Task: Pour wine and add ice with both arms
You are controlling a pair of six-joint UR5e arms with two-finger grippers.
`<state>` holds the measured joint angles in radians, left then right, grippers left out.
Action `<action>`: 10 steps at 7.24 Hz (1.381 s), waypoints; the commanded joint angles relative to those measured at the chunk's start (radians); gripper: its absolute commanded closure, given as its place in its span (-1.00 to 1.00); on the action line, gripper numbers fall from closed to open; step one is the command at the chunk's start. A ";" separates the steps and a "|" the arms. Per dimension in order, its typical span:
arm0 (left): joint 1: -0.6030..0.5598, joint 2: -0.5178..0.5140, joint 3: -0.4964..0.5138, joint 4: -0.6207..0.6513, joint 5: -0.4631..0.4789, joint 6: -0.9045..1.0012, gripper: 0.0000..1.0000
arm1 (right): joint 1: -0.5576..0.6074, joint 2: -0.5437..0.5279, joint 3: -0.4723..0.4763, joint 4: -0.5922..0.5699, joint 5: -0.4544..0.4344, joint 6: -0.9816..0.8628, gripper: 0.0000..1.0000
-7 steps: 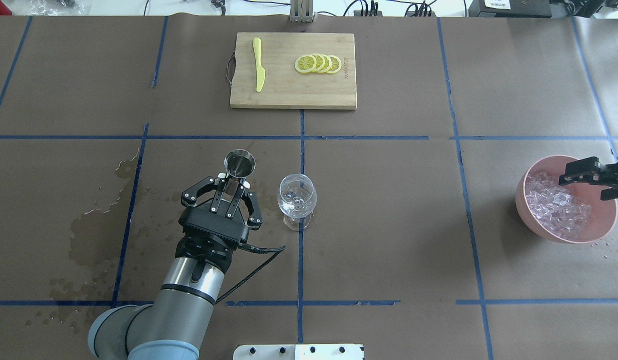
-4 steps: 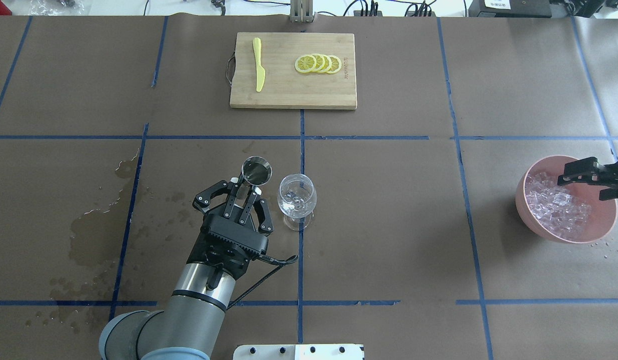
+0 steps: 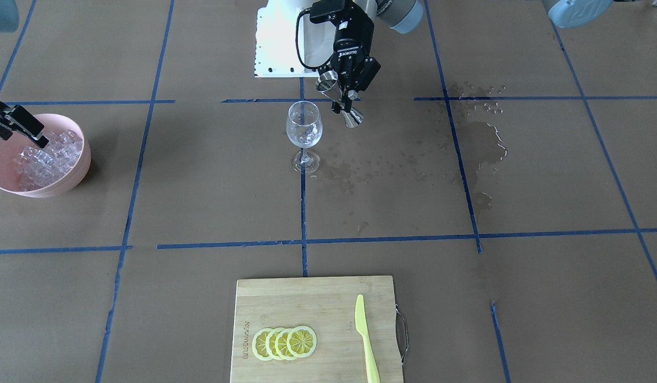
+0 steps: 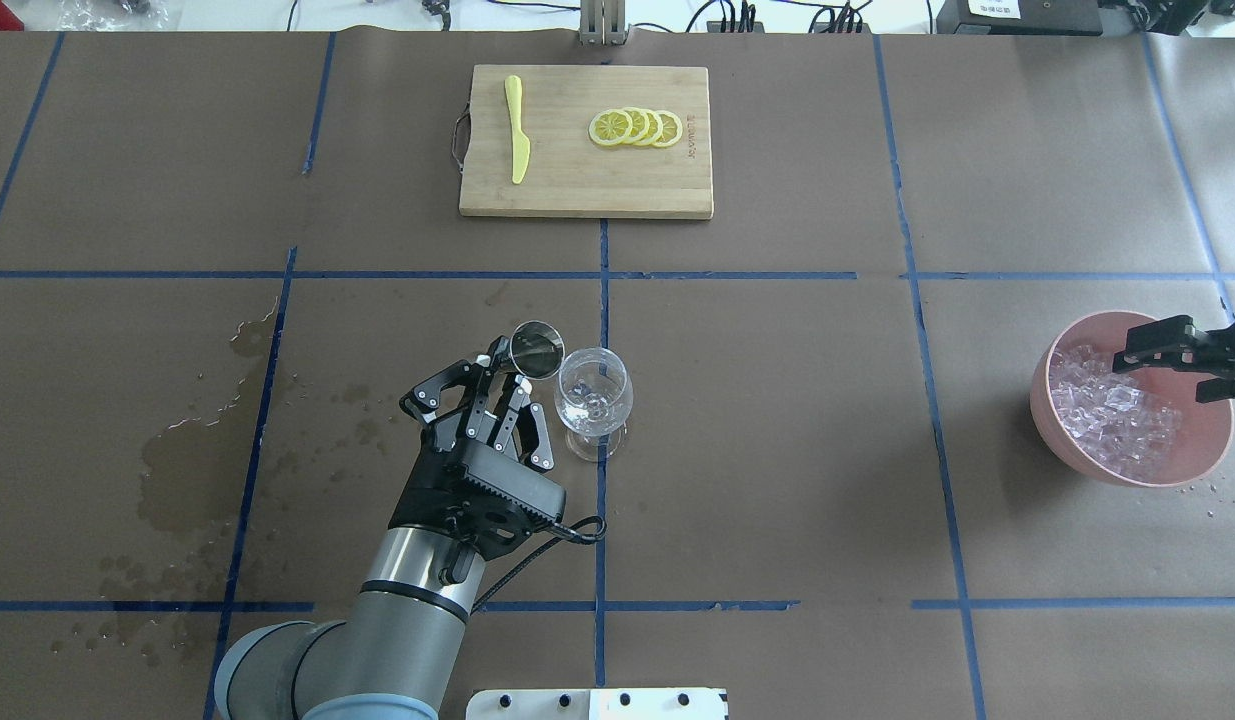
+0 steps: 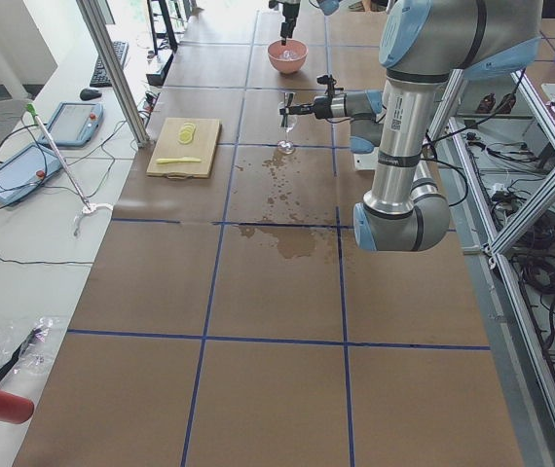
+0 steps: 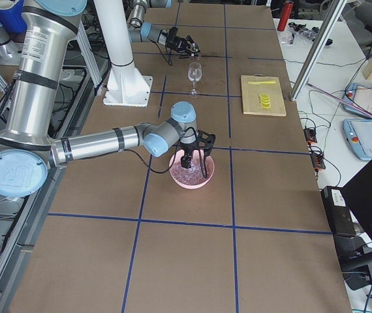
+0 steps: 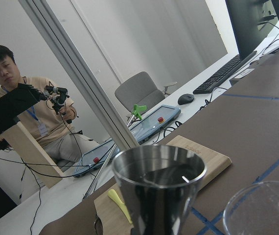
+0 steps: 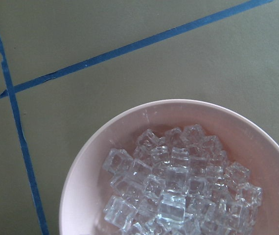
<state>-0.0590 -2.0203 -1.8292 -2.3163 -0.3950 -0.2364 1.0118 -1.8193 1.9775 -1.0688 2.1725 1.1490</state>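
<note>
Two jobs: left pincer (image 4: 502, 372) clenches jigger (image 4: 536, 349), tipped to pour into glass (image 4: 594, 392) alongside; right pincer (image 4: 1165, 372) gapes, ice (image 4: 1097, 400) below for grabbing.

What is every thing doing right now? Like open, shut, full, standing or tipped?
Left gripper, shut on the metal cup.
Metal cup, held up, tipped toward the glass.
Glass, standing upright.
Right gripper, open over the bowl.
Bowl, holding many ice cubes.
Lemon slices, overlapping on the board.
Knife, lying flat on the board.
Table, wet in patches.
</note>
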 commanded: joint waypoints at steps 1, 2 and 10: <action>-0.005 -0.005 0.004 0.000 0.031 0.166 1.00 | -0.004 0.000 0.003 0.001 0.003 0.000 -1.00; -0.005 -0.005 0.004 0.000 0.037 0.202 1.00 | -0.004 -0.002 0.003 0.001 0.003 0.000 -1.00; -0.009 -0.009 0.007 0.012 0.109 0.543 1.00 | -0.005 -0.002 0.004 0.001 0.003 0.003 -1.00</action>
<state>-0.0674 -2.0275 -1.8216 -2.3067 -0.3050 0.2512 1.0063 -1.8202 1.9819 -1.0676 2.1752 1.1496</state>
